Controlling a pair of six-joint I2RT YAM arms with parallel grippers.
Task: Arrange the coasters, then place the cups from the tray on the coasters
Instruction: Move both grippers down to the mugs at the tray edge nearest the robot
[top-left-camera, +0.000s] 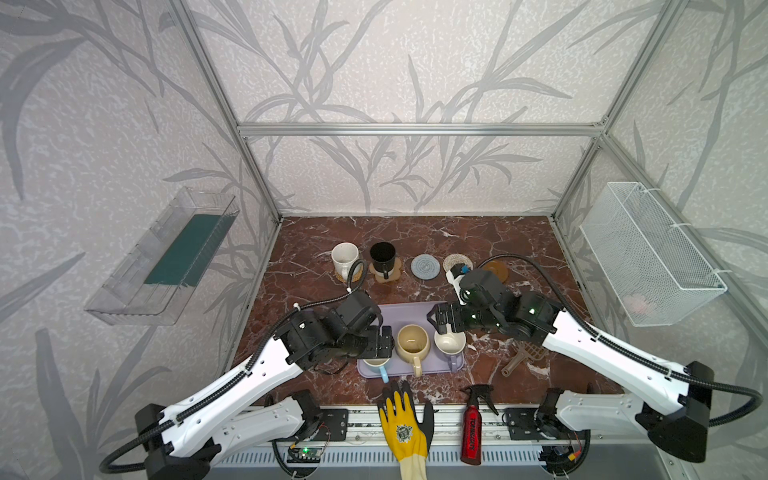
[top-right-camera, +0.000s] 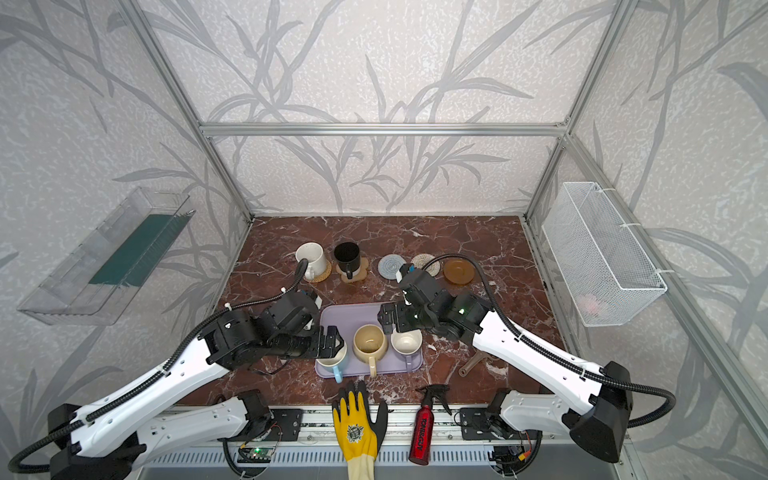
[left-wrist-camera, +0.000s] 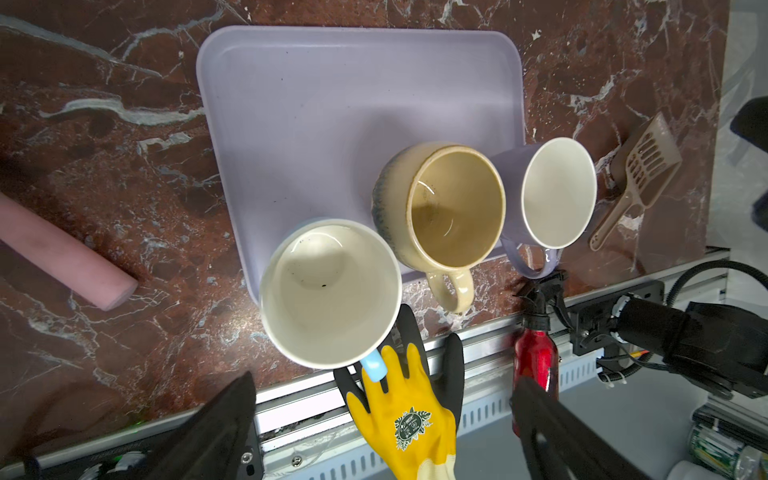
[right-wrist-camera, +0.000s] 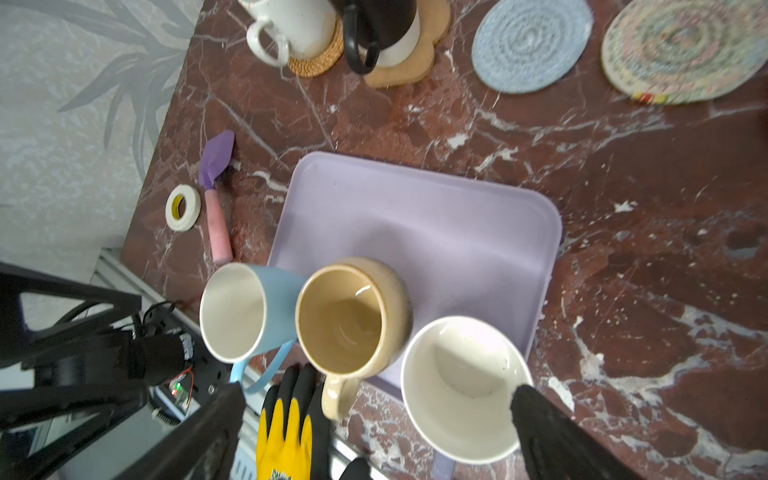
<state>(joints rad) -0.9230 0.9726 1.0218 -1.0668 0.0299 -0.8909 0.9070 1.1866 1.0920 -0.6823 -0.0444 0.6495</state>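
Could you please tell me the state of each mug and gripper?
White speckled mug: upright, on orange rattan coaster.
Black mug: upright, on tan paw-shaped coaster.
Light blue mug: upright, on lavender plastic tray.
Beige-yellow mug: upright, on tray.
Lavender-grey mug: upright, on tray.
Left gripper: open.
Right gripper: open.

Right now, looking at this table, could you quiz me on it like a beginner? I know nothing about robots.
1. How many mugs stand on the tray?
2. True or false: the black mug stands on the paw-shaped coaster.
3. Fill in: the open left gripper hovers over the ___ mug.

Key: 1. three; 2. true; 3. light blue, the light blue mug.
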